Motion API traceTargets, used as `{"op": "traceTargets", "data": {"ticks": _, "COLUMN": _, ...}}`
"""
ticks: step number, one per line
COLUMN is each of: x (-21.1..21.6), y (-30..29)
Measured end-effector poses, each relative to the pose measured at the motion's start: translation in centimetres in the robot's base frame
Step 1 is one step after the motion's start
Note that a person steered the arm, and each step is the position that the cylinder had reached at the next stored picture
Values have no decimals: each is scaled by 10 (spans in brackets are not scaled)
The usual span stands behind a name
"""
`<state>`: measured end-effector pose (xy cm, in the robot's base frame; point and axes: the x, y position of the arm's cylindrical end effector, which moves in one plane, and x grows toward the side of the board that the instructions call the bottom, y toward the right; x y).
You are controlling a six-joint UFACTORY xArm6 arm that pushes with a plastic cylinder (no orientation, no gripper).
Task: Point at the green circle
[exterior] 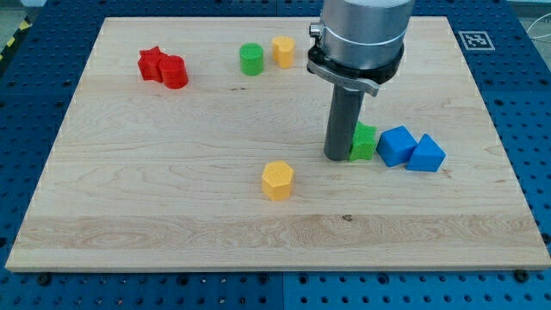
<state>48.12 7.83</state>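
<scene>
Pincer-less, my tip point(337, 158) touches a green block point(365, 143), well apart from the upright green circle point(251, 59).

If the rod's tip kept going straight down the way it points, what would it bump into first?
My tip points straight down and already seems to rest on the wooden board, so it would meet the board itself. The nearest block is the green one, right beside it on the view's right.

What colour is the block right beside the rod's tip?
Green: the green block touches my tip on its right, in the camera view.
</scene>
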Motion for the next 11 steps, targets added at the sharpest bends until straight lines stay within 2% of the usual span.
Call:
{"op": "traceTargets", "data": {"ticks": 2, "x": 0, "y": 21}}
{"op": "traceTargets", "data": {"ticks": 4, "x": -1, "y": -42}}
{"op": "traceTargets", "data": {"ticks": 8, "x": -144, "y": -140}}
{"op": "traceTargets", "data": {"ticks": 10, "x": -195, "y": -191}}
{"op": "traceTargets", "data": {"ticks": 11, "x": -239, "y": -191}}
